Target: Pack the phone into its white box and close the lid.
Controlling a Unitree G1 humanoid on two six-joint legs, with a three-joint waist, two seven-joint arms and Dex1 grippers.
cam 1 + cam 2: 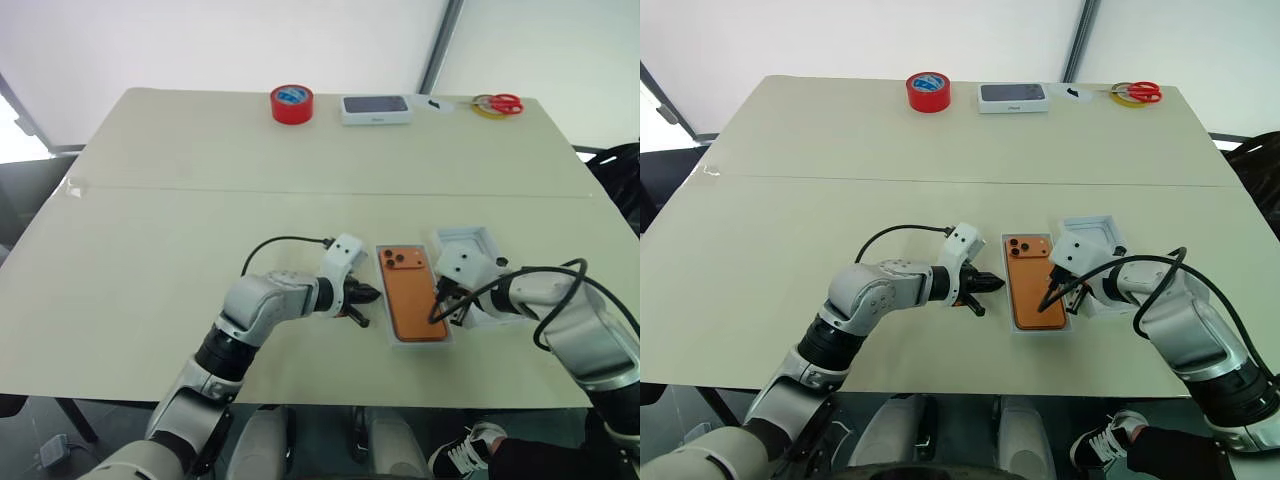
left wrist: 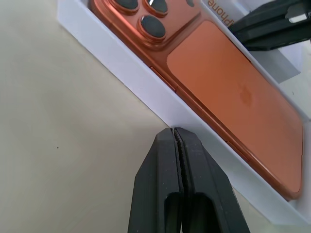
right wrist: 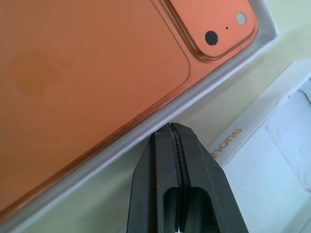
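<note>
Between the two grippers, the phone (image 1: 415,295) lies back-up inside the white box (image 2: 146,73), its lens cluster at the end farther from the robot. The left gripper (image 2: 173,133) sits clenched and empty, its tip right at the box's outer wall; whether it touches the cardboard is hard to say. On the opposite side, the right gripper (image 3: 171,128) is also clenched on nothing, its tip hanging at the box's other long wall. Just beyond the right gripper, partly hidden by that wrist, rests the lid (image 1: 470,240), open side up.

By my reading, the phone is seated and the lid is the step left.

Risks from here:
- Both closed tips flank a light cardboard tray. A sideways nudge from either one could skid or rotate the box, so the lid would no longer line up.
- The lid lies close under the right wrist; swinging that arm could knock it away or off the near edge.
- The lid's walls are thin, so a pinch on one wall may let it tilt or slip during the flip.
- If it comes down skewed, one wall could catch on the box rim and jam.
</note>
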